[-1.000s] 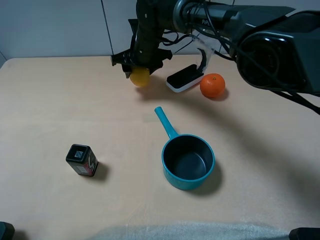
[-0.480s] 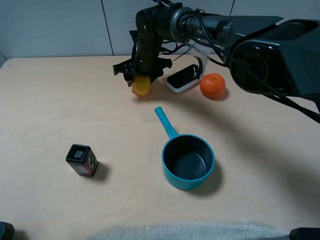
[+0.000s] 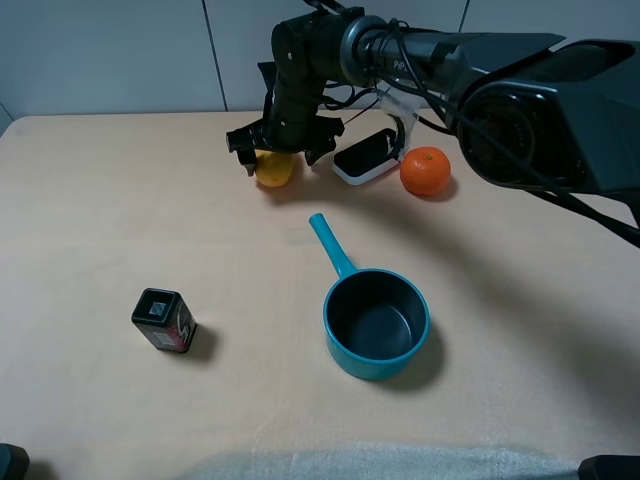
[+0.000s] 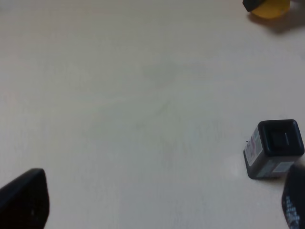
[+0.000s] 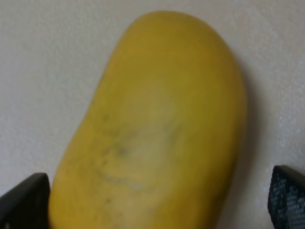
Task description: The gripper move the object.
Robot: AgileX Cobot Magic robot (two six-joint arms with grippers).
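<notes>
The yellow oblong object (image 3: 274, 169) lies on the table at the back, left of the white device. My right gripper (image 3: 278, 152) hangs right over it with its two dark fingers spread to either side, open and not squeezing it. In the right wrist view the object (image 5: 152, 129) fills the frame, with one fingertip (image 5: 24, 200) low on one side and the other low on the opposite side, only the right one clear of it. The object also shows far off in the left wrist view (image 4: 270, 7). My left gripper (image 4: 159, 200) is open and empty over bare table.
A round orange (image 3: 425, 170) and a white-and-black device (image 3: 368, 156) lie right of the object. A blue saucepan (image 3: 376, 322) stands mid-table, handle pointing to the back. A small black box (image 3: 163, 320) stands at the front left, also in the left wrist view (image 4: 275, 148).
The right gripper lowered the yellow object onto the table and opened its fingers; the object now rests free, slightly left of where it was held.
</notes>
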